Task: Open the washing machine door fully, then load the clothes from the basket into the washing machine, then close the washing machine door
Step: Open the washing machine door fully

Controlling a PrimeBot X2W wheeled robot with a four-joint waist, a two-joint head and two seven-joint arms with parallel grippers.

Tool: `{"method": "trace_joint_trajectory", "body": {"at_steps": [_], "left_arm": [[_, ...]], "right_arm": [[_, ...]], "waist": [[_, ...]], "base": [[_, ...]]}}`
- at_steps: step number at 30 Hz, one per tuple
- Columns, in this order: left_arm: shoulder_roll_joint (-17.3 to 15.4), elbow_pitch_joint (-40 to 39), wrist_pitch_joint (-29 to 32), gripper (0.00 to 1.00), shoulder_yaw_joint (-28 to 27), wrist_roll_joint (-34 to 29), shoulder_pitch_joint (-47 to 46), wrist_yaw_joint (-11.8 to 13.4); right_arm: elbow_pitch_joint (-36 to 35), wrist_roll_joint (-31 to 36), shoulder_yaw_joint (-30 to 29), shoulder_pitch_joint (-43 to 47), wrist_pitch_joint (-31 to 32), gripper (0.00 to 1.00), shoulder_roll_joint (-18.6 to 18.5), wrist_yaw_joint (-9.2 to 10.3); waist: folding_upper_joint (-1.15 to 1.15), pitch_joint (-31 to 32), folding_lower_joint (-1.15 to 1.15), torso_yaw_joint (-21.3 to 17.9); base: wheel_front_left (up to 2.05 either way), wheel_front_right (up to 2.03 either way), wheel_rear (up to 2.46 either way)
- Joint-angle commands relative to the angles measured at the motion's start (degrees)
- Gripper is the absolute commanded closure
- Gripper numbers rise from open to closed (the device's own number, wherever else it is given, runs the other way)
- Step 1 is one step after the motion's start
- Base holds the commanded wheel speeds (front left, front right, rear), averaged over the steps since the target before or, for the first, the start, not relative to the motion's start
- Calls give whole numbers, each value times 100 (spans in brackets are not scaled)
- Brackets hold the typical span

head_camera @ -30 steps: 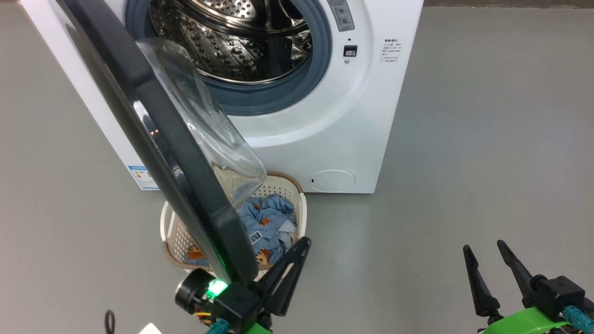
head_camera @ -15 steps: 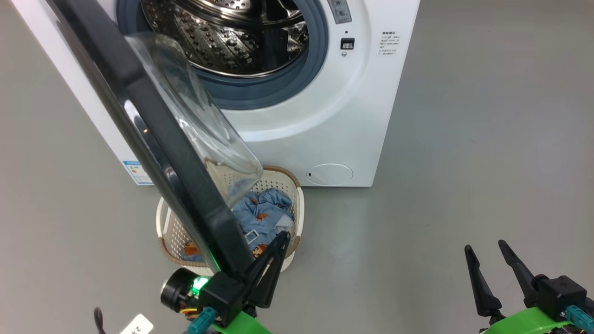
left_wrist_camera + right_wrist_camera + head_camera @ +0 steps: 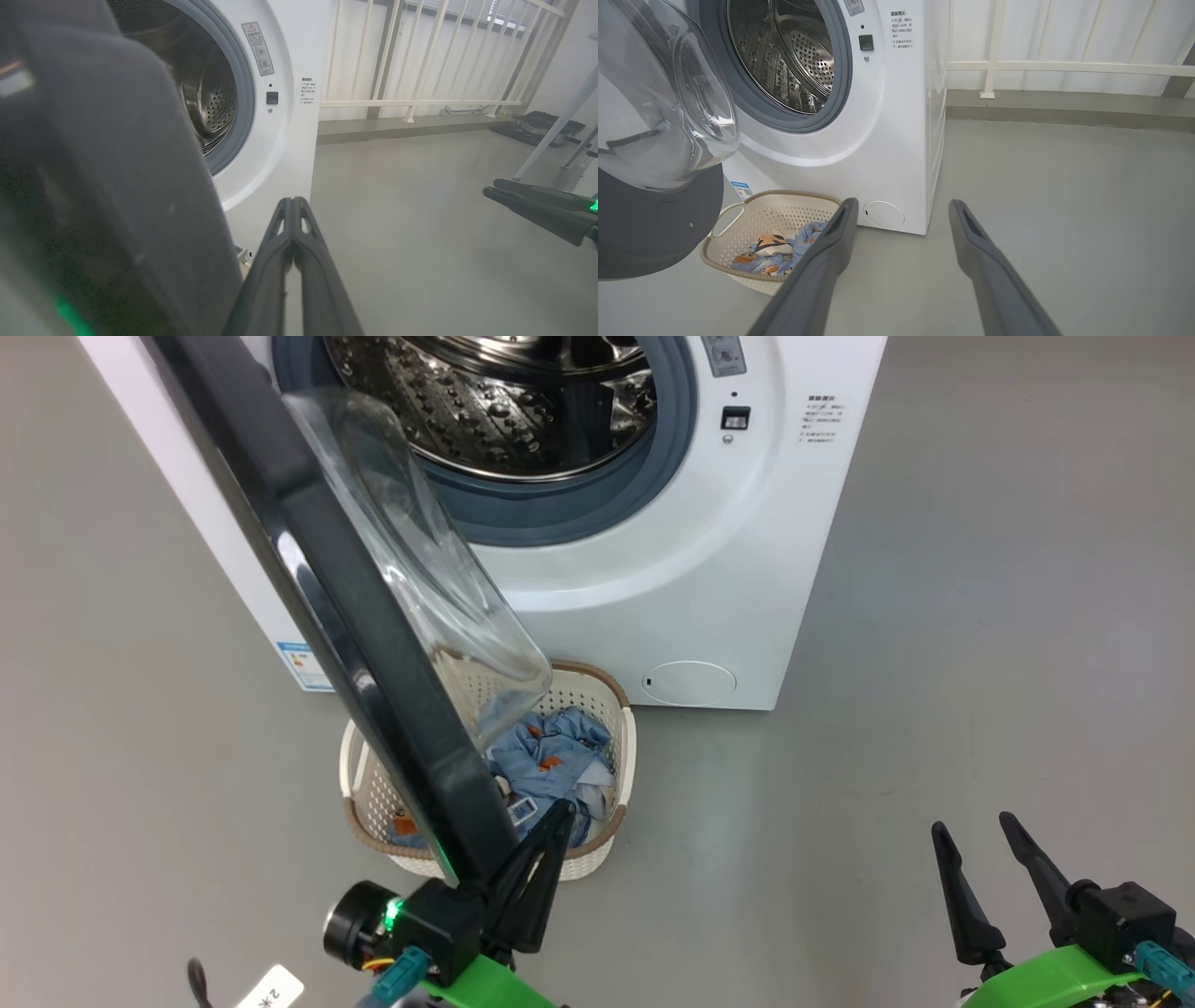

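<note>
Head view: the washing machine door (image 3: 411,737) stands open, edge-on, black rim running from 11 o'clock down to 7, glass bowl facing the drum. The washing machine (image 3: 653,588) sits at 12, mouth uncovered. The basket (image 3: 624,747) is on the floor (image 3: 934,616) just in front of it, partly behind the door, w/ clothes (image 3: 551,756) inside. L gripper (image 3: 563,807) at 7: jaws pressed together on nothing, just beside door's lower rim; contact unclear. R gripper (image 3: 971,823) at 5: jaws wide, empty.

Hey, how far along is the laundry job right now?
Done: the washing machine door stands swung open. In hand: the shut left gripper sits beside its black rim. Left: clothes lie in the basket, the drum looks empty, and the door needs closing. Right gripper open, empty.
</note>
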State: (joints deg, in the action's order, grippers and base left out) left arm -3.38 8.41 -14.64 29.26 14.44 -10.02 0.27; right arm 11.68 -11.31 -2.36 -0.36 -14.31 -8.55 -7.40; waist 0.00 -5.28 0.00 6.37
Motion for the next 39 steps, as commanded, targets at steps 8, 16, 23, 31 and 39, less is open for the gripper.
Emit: {"method": "trace_joint_trajectory", "body": {"at_steps": [8, 16, 23, 31, 39], "left_arm": [[-70, -49, -35, 100, -403, 46, -72, 209], [-108, -264, 0, 100, -458, 43, 115, 400], [-209, -816, 191, 100, -409, 13, 428, 556], [-314, -1188, 402, 100, -458, 55, 657, 699], [-380, -1014, 370, 100, -680, 160, 564, 808]], "right_arm": [[-93, -103, 152, -152, -69, 0, -11, -9], [-65, -146, 138, -160, -69, 0, 5, -9], [-71, -166, 121, -165, -69, 0, -9, -9], [-55, -191, 129, -204, -69, 0, -12, -9], [-29, -208, 146, -238, -69, 0, -16, -9]], "waist": [[0, -8, 0, 89], [0, -51, 0, 226], [0, -100, 0, 383], [0, -163, 0, 563], [0, -146, 0, 688]], "base": [[0, 0, 0], [0, 0, 0], [0, 0, 0], [0, 0, 0], [0, 0, 0]]}}
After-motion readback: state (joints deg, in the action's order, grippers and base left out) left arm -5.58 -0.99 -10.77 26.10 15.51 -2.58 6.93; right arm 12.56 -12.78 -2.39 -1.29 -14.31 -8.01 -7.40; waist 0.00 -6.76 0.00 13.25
